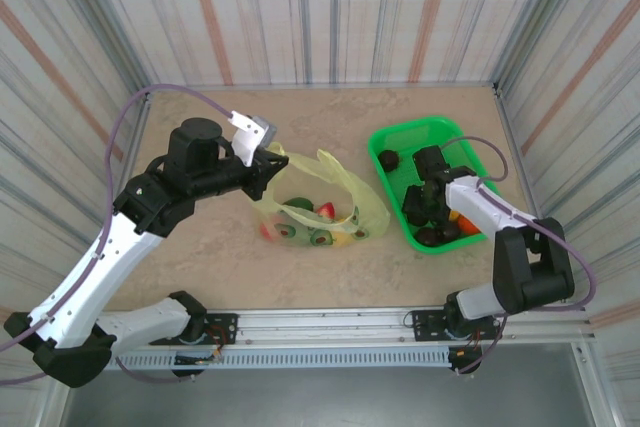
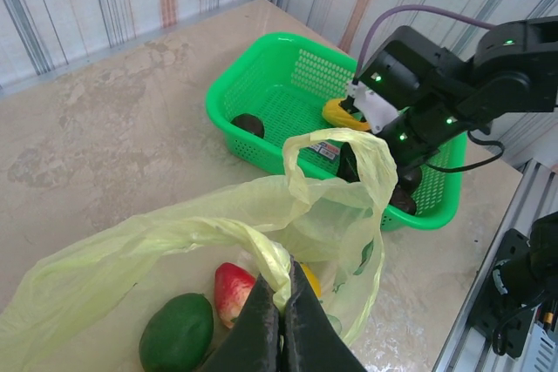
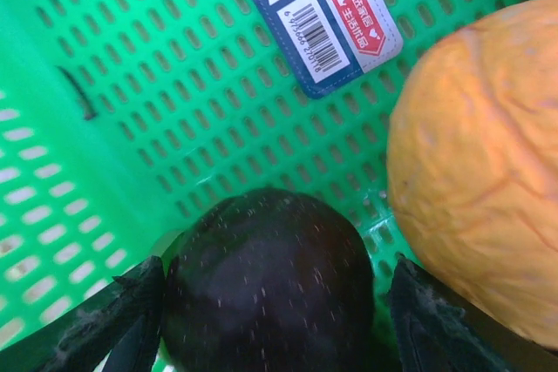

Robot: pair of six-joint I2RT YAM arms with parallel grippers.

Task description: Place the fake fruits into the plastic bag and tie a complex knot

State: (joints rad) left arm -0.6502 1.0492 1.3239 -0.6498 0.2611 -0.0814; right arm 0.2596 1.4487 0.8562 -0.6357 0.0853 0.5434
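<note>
The yellow-green plastic bag (image 1: 345,185) lies open mid-table with fake fruits inside: a green one (image 2: 177,333), a red-pink one (image 2: 232,289) and a yellow one (image 2: 309,278). My left gripper (image 2: 282,289) is shut on a bunched strip of the bag's rim, holding it up. My right gripper (image 3: 275,302) is down inside the green basket (image 3: 174,84), open, with a finger (image 3: 122,320) on each side of a dark brown-purple fruit (image 3: 266,285). A narrow gap shows at the right finger. An orange fruit (image 3: 475,163) lies just right of it.
The basket (image 1: 400,137) stands at the right of the table and holds another dark fruit (image 1: 388,159) at its far end. A barcode label (image 3: 318,10) is stuck on its floor. Striped walls close in the table on three sides.
</note>
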